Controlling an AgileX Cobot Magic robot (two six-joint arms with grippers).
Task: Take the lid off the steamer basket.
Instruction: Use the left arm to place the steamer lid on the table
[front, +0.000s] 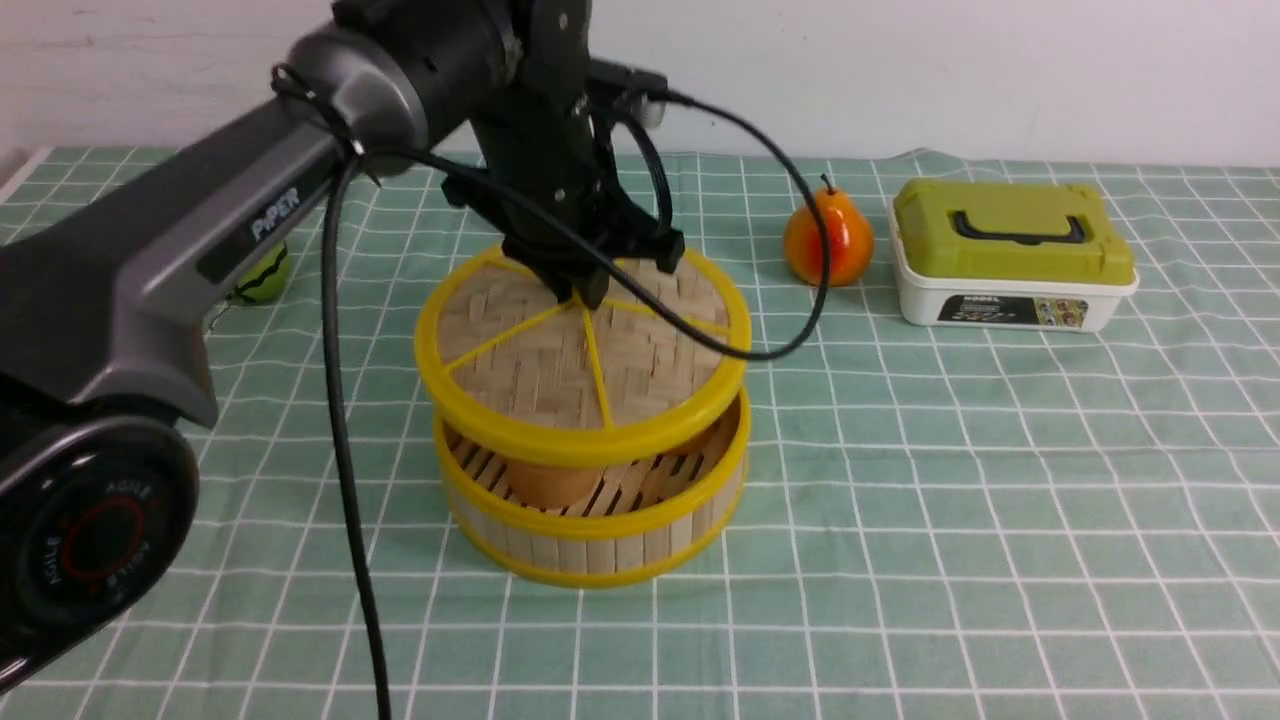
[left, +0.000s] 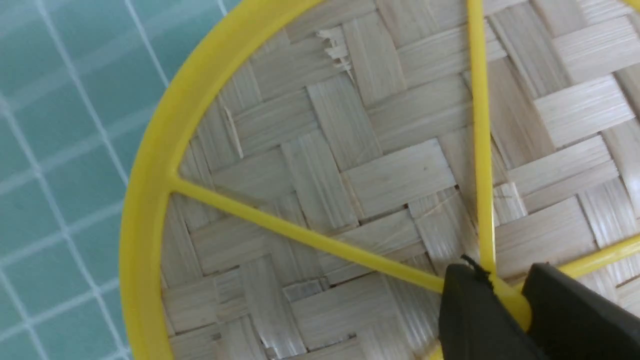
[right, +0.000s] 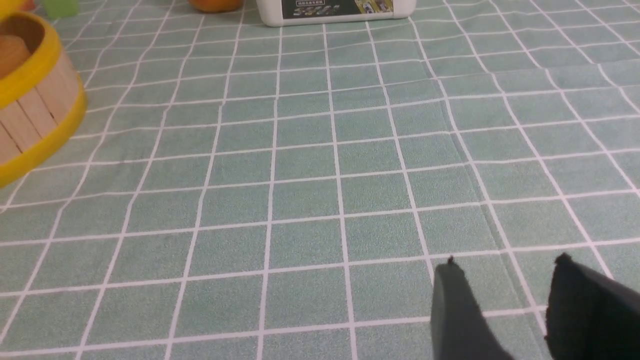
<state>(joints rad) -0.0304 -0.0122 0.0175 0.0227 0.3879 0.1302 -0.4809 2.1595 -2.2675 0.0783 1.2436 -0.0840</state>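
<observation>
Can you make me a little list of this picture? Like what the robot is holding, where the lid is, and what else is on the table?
lid: held above the steamer basket, gap showing at the front
left gripper: shut on the lid's centre knob
inside basket: brown round thing
right gripper: open, empty
also on table: pear, white box, green ball partly hidden by the arm

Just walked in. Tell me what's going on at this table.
The left gripper is shut on the centre knob of the lid and holds it just above the steamer basket. A gap at the near side shows a brown rounded item inside. The right gripper hangs open over the tablecloth, holding nothing. The lid is not yet set down.
</observation>
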